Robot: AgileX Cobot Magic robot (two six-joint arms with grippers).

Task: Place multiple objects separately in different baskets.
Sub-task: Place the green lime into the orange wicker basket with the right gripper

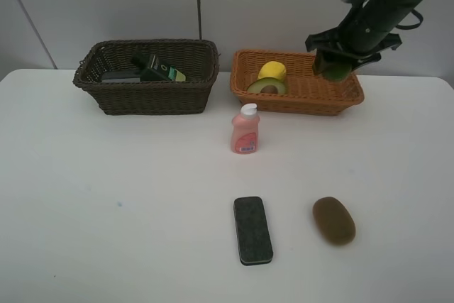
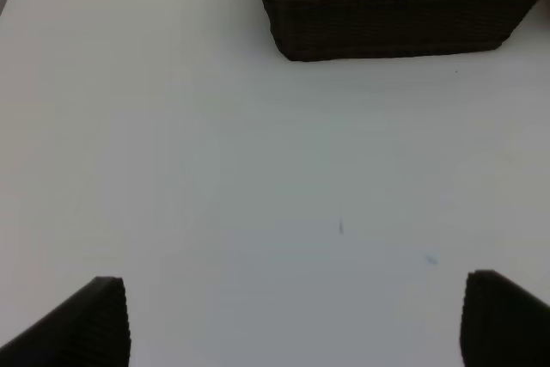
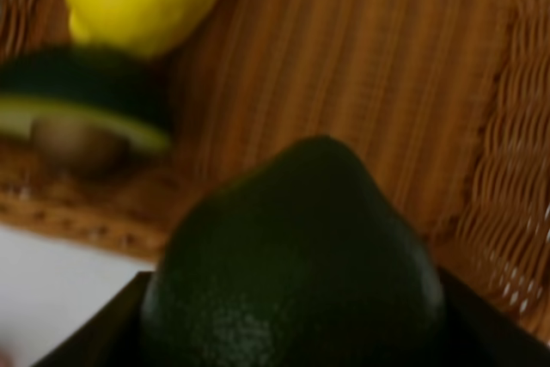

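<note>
Wicker orange-tan basket (image 1: 298, 106) below right pincer (image 1: 333, 63); half-closed jaws grip green avocado (image 3: 296, 255) above it.

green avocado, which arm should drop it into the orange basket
Right: the right pincer holds the green avocado over the orange basket. The left pincer is open, empty, over bare table by the dark basket.

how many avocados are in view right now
2. The halved avocado lies in the orange basket beside the lemon. The whole green avocado is gripped by the right hand over that basket. The dark basket partly hides its contents.
</note>
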